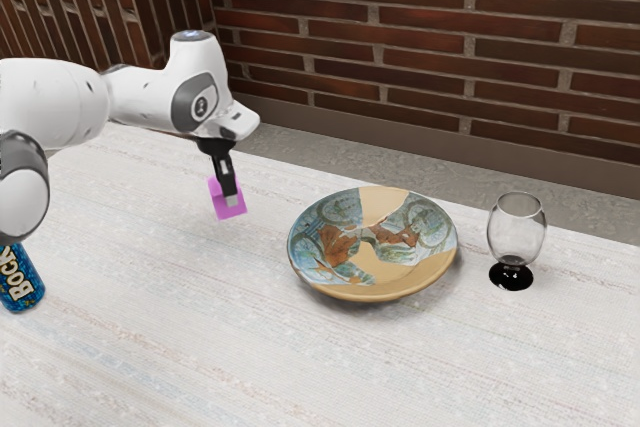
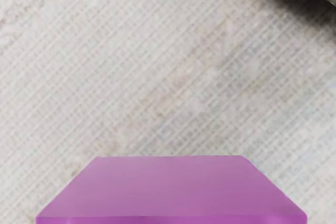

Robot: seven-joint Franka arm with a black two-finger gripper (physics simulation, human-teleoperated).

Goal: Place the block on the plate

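Claw [image 1: 231, 197] clenched on the block [image 1: 217, 203], its fingers apart by only the block's thickness. Picking up looks done, the block seemingly raised off the table [image 1: 150, 277]. Carrying and lowering remain: the plate [image 1: 375, 265] sits apart from the claw, toward the exterior view's right.

It looks like a room with a dining table, maybe in a home, though the exact kind is unclear: brick walls [image 1: 450, 47] on the far side meet in a corner at the exterior view's far left, above a mottled grey floor [image 1: 330, 169], and the pale table [image 1: 250, 347] bears a patterned plate [image 1: 385, 279], a stemmed glass [image 1: 517, 227] right of it, and a blue can [image 1: 20, 285] at left
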